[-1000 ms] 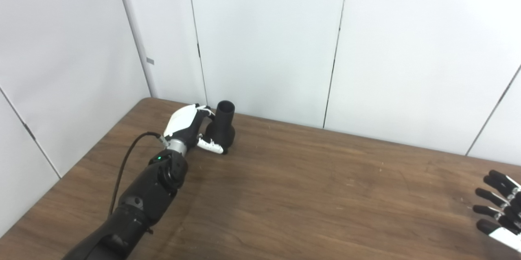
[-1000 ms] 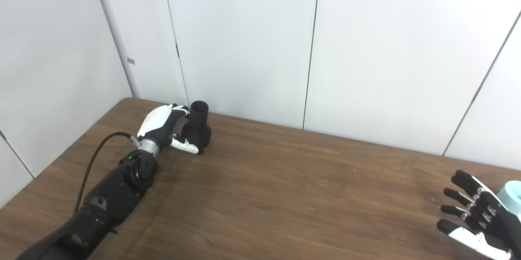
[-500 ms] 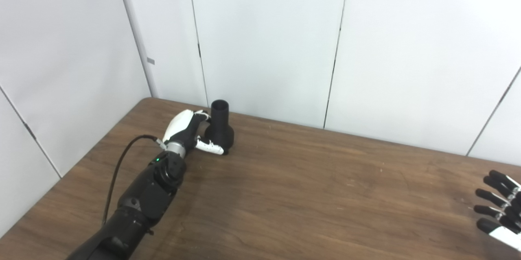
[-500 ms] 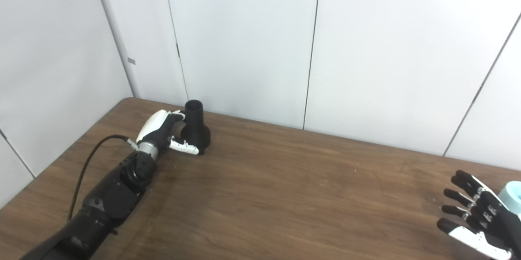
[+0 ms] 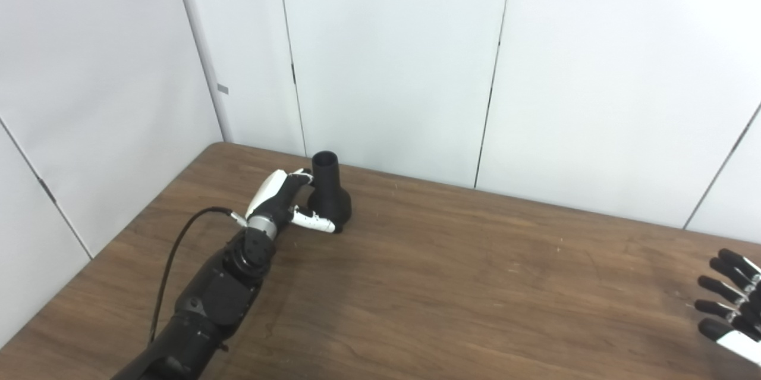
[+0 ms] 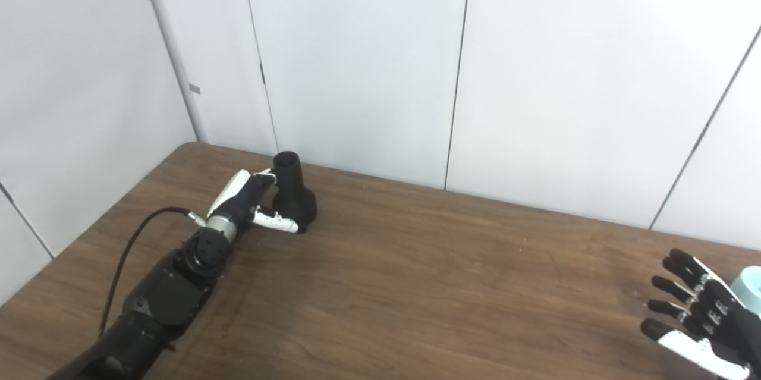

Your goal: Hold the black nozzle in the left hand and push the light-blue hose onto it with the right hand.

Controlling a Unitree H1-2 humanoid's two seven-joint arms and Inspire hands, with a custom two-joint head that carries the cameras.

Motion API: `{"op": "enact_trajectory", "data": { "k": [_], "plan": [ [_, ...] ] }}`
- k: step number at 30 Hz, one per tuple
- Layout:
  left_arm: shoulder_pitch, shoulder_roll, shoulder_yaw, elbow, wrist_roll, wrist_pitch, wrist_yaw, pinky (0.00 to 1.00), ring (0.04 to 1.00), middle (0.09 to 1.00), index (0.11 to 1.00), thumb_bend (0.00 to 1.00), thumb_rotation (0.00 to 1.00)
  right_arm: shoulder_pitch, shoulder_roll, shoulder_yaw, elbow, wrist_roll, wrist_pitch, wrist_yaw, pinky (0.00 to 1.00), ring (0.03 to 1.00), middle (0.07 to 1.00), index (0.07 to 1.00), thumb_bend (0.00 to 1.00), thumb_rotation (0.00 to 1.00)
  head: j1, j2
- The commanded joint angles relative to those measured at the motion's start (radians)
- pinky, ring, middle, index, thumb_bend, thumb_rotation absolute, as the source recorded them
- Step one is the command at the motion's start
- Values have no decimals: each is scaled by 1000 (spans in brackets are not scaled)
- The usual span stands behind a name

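Left eye view, item one: fingers [image 5: 302,174] of the left hand [image 5: 278,195], curled against the neck of the black nozzle [image 5: 329,195], with the white thumb laid low across its flared base. Contact shows on both sides, so the hand reads as closed on the nozzle, though whether the hold is firm cannot be told.

Item two: black nozzle, upright on the worktop [image 5: 452,285], narrow open mouth upward, wide base down, long axis close to vertical. It stands in the far left corner, near the white wall panels, touching the worktop (not lifted).

Item three: right hand [image 6: 698,323], at the near right edge of the right eye view, fingers spread and apart, holding nothing.

Item four: light-blue hose [image 6: 750,286], only a round end visible at the right edge of the right eye view, just beyond the right hand's fingers; the rest is out of frame and its long axis cannot be told.

Relation governing the coming move: hose lies just behind the right hand, nozzle lies at the left hand, and the two parts are well apart across the worktop. Judgement: the right hand must take the hose first, then both parts must be brought together with the hose end lined up on the nozzle's upward mouth.
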Motion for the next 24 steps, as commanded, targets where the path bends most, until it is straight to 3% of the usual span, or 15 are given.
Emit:
{"op": "enact_trajectory", "data": {
  "k": [1, 9, 24],
  "plan": [
    [54, -73, -46, 21, -45, 8, -126, 1000, 1000, 956, 483, 525, 62, -41, -26, -14, -40, 14, -15, 1, 715, 841, 903, 891, 767, 218, 1, 1],
    [70, -113, -81, 42, -32, -56, -138, 1000, 1000, 958, 482, 525, 65, -46, -25, -12, -58, 13, 3, -2, 704, 835, 896, 886, 784, 233, -3, 5],
    [84, -175, -164, -9, -69, -118, -226, 1000, 1000, 968, 481, 524, 66, -52, -16, -6, -113, 3, 37, -11, 746, 862, 916, 908, 739, 195, -58, 22]
  ]
}}
